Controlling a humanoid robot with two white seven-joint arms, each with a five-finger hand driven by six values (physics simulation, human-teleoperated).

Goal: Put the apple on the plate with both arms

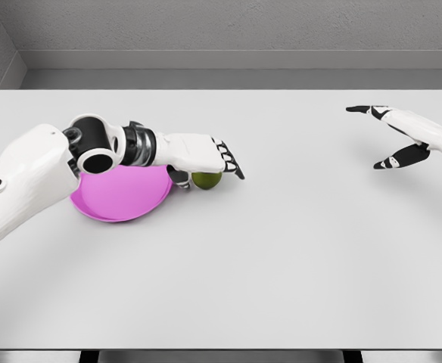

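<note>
White table point(281, 249) — left hand point(198, 155) over apple point(206, 180)

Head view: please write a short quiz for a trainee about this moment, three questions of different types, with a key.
1. True or false: the apple already lies on the pink plate.
2. Which hand is over the apple? A) left hand B) right hand
3. Fill in: the right hand is over the table with its fingers ____.

Key:
1. False; it sits on the table by the plate's right rim.
2. A
3. Open, holding nothing.
</note>
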